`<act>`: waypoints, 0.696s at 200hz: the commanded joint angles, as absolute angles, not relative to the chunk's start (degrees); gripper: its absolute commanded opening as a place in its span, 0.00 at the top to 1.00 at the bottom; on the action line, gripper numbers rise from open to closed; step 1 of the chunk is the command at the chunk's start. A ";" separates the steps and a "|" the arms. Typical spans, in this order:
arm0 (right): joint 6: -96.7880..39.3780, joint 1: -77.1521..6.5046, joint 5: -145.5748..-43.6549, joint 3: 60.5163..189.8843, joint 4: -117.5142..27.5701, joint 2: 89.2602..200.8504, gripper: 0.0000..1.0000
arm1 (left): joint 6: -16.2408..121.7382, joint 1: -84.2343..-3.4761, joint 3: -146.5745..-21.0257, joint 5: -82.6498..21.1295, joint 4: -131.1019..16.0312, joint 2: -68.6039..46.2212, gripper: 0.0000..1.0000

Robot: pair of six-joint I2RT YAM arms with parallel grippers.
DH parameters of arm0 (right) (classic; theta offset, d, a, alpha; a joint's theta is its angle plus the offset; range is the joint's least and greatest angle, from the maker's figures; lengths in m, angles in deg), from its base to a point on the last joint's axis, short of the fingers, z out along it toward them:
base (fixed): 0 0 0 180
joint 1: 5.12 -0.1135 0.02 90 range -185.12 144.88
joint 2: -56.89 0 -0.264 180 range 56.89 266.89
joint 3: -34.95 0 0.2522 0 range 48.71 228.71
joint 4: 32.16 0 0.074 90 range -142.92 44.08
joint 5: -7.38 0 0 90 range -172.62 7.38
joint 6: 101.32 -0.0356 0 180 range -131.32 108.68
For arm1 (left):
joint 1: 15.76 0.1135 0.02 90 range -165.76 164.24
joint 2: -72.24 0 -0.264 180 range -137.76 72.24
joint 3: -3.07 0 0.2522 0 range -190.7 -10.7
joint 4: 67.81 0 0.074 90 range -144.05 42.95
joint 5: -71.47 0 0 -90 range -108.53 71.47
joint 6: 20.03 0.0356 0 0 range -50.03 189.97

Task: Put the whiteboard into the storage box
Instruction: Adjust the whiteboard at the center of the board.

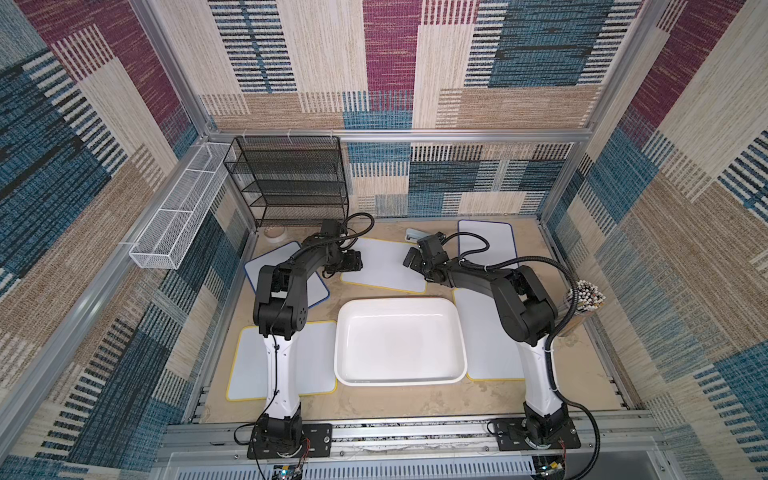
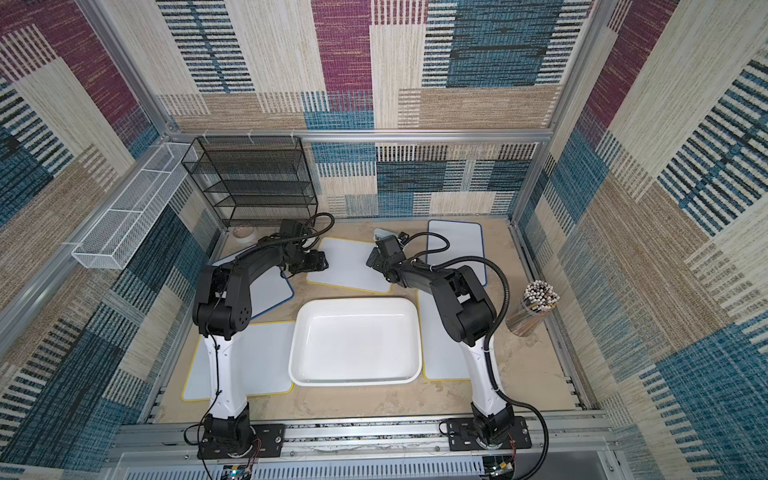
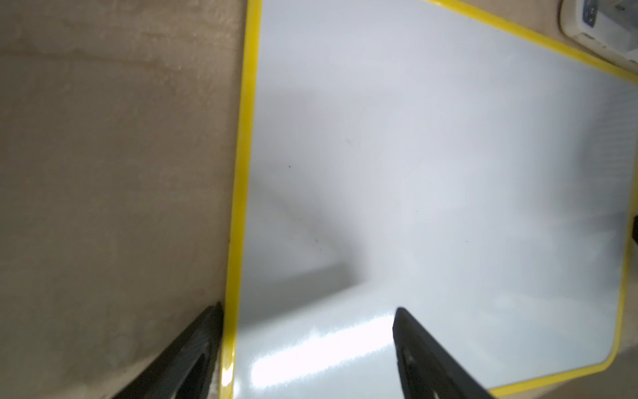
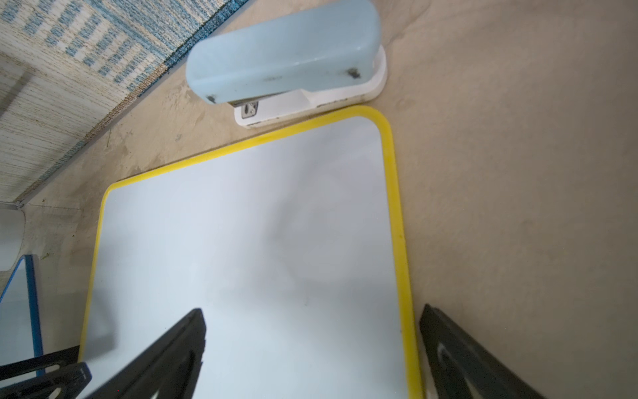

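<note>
In both top views the storage box point(image 1: 399, 345) point(image 2: 355, 340) is seen in the middle of the sandy table point(image 1: 374, 399). It is a shallow, glossy white tub with rounded corners and a rolled rim. Just behind the box lies the whiteboard point(image 1: 384, 266), a thin rounded rectangle framed in yellow, flat and slightly skewed on the table and outside the box. The left gripper point(image 1: 353, 264) is placed at the board's short edge behind the box's left corner. The right gripper point(image 1: 411, 259) is at the opposite edge, behind the right corner. Only here are further boards shown on both sides of the box, with a black mesh rack point(image 1: 286, 178) far behind it and a cup of pencils point(image 1: 586, 297) to its right.

In the left wrist view the left gripper's fingers point(image 3: 193, 352) are seen spread wide, with nothing gripped. One matte black finger is set over bare table just outside the yellow frame, the other over the smooth, reflective white surface. Whether either touches cannot be told.

In the right wrist view the right gripper's fingers point(image 4: 165, 352) are likewise parted wide and empty, straddling the yellow frame. Detail lost from above is given here: a scuffed stapler point(image 4: 286, 55), pale blue plastic on a white base, lies just beside the board's corner farthest from the box.
</note>
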State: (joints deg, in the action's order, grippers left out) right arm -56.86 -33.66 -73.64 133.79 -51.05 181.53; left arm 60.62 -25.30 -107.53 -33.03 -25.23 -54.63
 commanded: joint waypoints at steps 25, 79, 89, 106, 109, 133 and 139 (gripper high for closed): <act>-55.08 -33.73 -74.97 133.00 -54.63 180.91 0.00 | 58.54 -25.93 -103.03 -35.92 -22.37 -51.37 0.21; -52.09 -33.75 -75.32 132.09 -54.97 179.99 0.00 | 57.25 -26.81 -97.77 -35.59 -22.34 -46.94 0.22; -51.52 -33.77 -75.49 131.65 -54.64 179.60 0.00 | 56.82 -26.98 -96.78 -35.21 -22.46 -46.30 0.22; -50.41 -33.77 -75.34 130.95 -54.46 178.85 0.00 | 56.13 -27.29 -95.68 -34.58 -22.43 -45.33 0.22; -50.17 -33.77 -75.31 130.88 -54.49 178.68 0.00 | 56.08 -27.35 -95.53 -34.49 -22.44 -45.16 0.22; -48.08 -33.69 -74.47 130.21 -54.08 177.35 0.00 | 55.43 -27.87 -95.26 -32.57 -21.98 -44.01 0.22; -47.37 -33.69 -74.46 130.20 -53.80 177.01 0.00 | 55.26 -27.95 -95.37 -32.11 -22.06 -43.74 0.22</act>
State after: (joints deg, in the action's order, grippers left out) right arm -50.54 -33.66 -75.06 130.53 -53.37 178.38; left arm 58.16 -27.59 -95.45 -33.58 -22.50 -45.08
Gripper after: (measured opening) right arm 0.998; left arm 0.775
